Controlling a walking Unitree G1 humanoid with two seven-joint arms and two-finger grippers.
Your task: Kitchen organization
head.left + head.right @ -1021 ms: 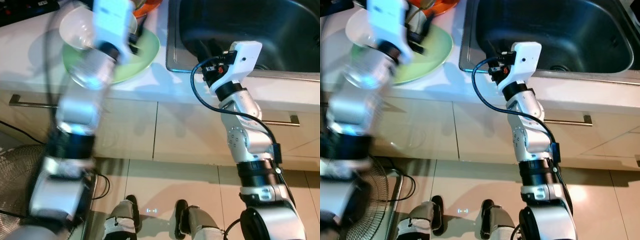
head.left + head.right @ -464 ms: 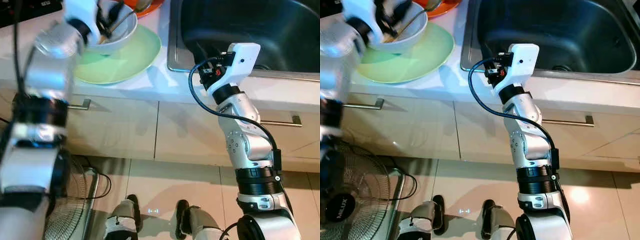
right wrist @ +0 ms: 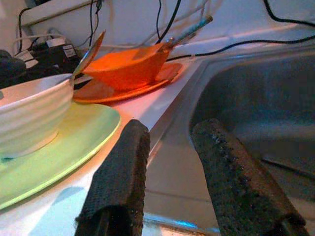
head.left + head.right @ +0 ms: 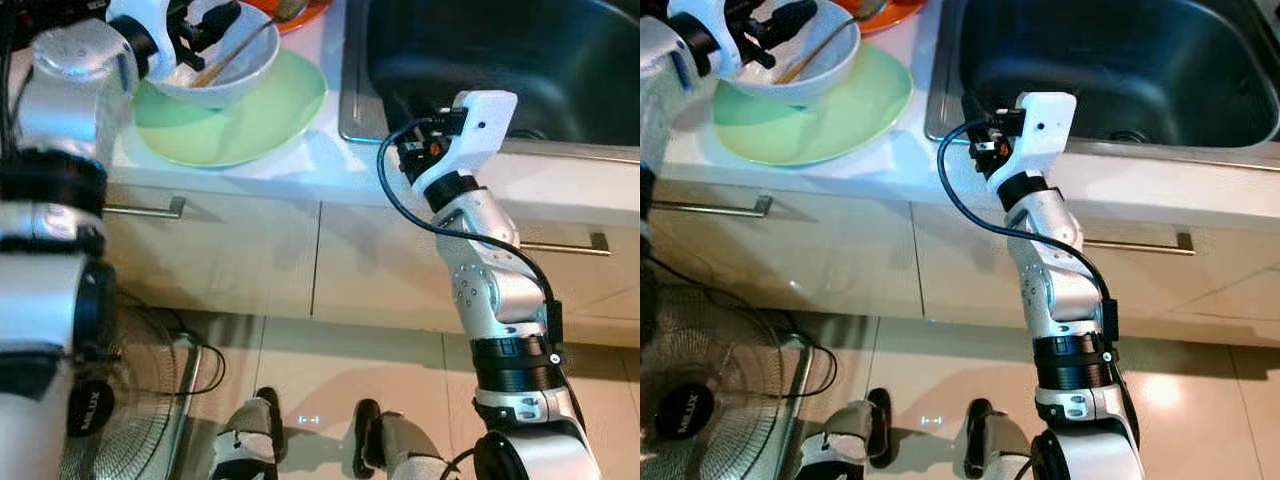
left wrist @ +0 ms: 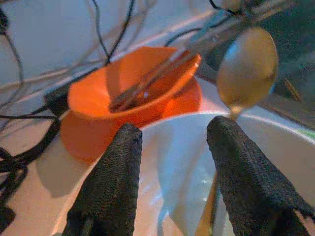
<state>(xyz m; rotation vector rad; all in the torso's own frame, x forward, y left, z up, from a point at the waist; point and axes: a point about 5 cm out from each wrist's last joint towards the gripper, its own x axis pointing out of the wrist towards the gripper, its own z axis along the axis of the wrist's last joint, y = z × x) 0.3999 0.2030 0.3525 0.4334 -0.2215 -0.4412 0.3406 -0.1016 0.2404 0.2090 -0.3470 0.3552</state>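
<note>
Home kitchen: steel sink (image 4: 1110, 60) set in a pale surface (image 4: 300, 165), handled cabinets (image 4: 230, 250) beneath, tiled floor (image 4: 330, 370), bowl (image 4: 215, 70) on a green plate (image 4: 250, 125), floor fan (image 4: 700, 400) nearby.

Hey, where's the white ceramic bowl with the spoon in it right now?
The white ceramic bowl sits on the pale green plate on the counter, left of the steel sink, at the left gripper.

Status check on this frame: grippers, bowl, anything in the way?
Left gripper open at white bowl rim. Bowl on green plate, spoon inside. Right gripper open, idle at sink edge. Orange bowl close behind.
</note>
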